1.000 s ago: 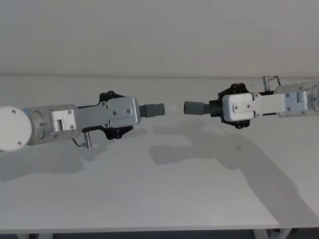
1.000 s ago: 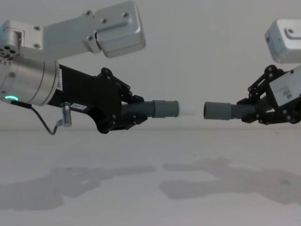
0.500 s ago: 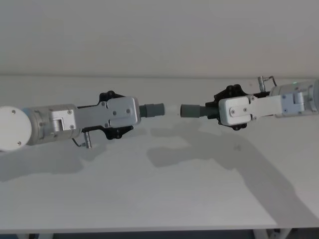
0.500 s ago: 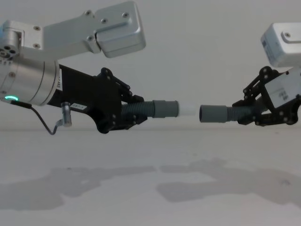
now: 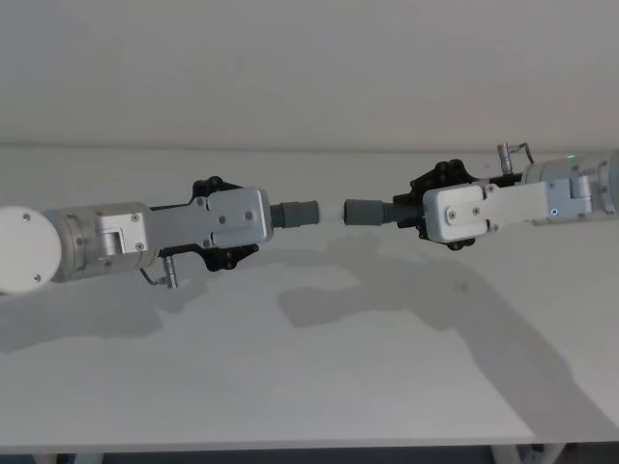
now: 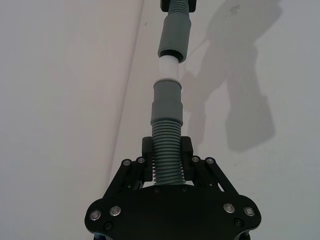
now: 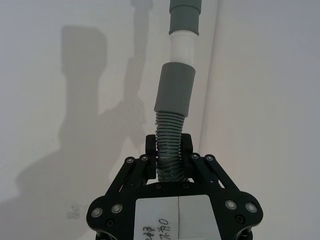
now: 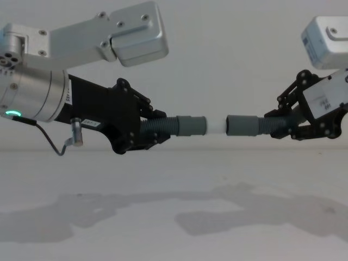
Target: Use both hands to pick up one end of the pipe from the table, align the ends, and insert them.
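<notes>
Two hose pieces, two end effectors, one white counter point(image 8: 174, 217).

Left end effector point(image 8: 155, 132) – fingers clamped on the ribbed part of the left hose piece point(image 8: 163, 126); its smooth cuff point(image 8: 192, 125) and white stub tip point(image 8: 216, 126) jut out past the fingers toward the centre. Right end effector point(image 8: 277, 126) – fingers clamped on the ribs of the right hose piece point(image 8: 266, 125), its plain cuff point(image 8: 243, 125) pointing back at the stub.

Both pieces are held in the air, well above the counter, roughly level and nearly in line. In the chest view the stub tip meets the mouth of the plain cuff; in the left wrist view the tip sits at that mouth, most of the white length exposed. Cannot tell how far in it is, if at all.

Counter beneath carries shadows, with open room all round; its near edge lies well forward of the arms and the wall point(image 5: 309, 68) rises behind the far edge.
</notes>
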